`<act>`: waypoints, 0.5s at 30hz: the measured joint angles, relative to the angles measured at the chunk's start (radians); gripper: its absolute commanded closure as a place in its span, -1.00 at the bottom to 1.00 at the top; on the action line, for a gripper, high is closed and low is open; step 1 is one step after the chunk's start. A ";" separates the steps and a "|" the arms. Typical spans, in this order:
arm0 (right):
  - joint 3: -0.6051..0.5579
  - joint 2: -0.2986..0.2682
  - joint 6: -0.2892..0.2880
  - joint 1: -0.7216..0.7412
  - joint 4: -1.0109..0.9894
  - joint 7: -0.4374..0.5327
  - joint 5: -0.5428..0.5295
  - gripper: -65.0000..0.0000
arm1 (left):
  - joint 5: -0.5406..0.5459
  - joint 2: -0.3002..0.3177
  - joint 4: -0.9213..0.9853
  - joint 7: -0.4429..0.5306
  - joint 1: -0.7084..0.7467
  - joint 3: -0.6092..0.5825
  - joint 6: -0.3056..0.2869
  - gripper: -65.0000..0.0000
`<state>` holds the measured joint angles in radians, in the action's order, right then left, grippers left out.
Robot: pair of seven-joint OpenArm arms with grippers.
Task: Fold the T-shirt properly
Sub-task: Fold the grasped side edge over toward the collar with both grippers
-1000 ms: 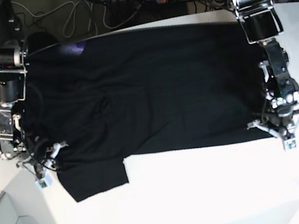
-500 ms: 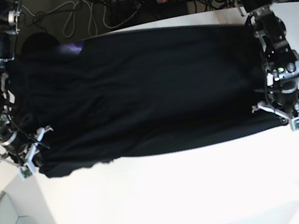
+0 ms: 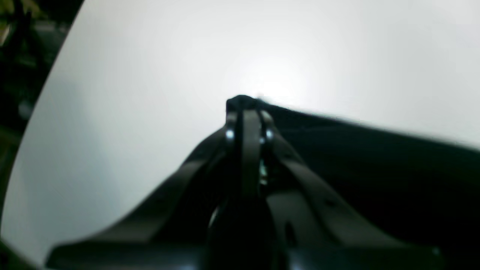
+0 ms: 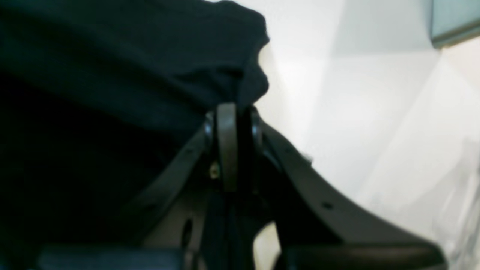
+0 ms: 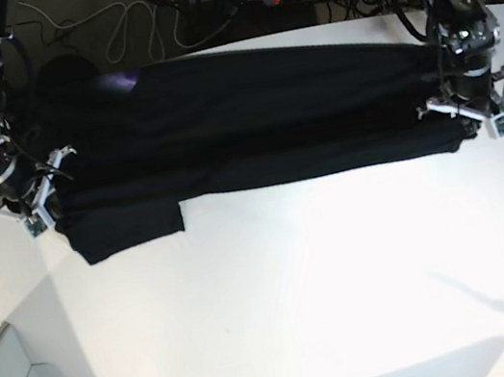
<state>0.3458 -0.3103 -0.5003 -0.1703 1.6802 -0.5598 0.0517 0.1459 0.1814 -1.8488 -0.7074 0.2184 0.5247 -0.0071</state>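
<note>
- Here the T-shirt (image 5: 250,120) lies as a long black band across the far part of the white table (image 5: 326,273), stretched between the two arms.
- The left end effector (image 5: 467,116) is closed on the shirt's corner at the base view's right; its wrist view shows the jaws pinched on the cloth edge.
- The right end effector (image 5: 41,208) is likewise closed on bunched cloth at the other end.
- One sleeve (image 5: 133,231) hangs down beside it.
</note>
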 measured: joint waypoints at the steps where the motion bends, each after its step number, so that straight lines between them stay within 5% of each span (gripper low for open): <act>1: 0.000 -0.005 0.000 -0.014 0.008 0.001 -0.003 1.00 | 0.017 0.000 0.000 0.000 0.020 0.015 0.002 1.00; 7: 0.000 -0.011 0.000 -0.074 0.066 0.010 -0.004 1.00 | 0.144 -0.001 0.000 0.000 0.103 0.087 -0.001 1.00; 15: 0.000 -0.011 0.000 -0.106 0.068 0.010 -0.003 1.00 | 0.166 -0.001 0.010 0.004 0.114 0.112 -0.001 1.00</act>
<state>0.3458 -0.3214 -0.4999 -0.2764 1.7485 -0.5503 0.0483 0.3115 0.1802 -1.8393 -0.7036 0.3325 0.6365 -0.0082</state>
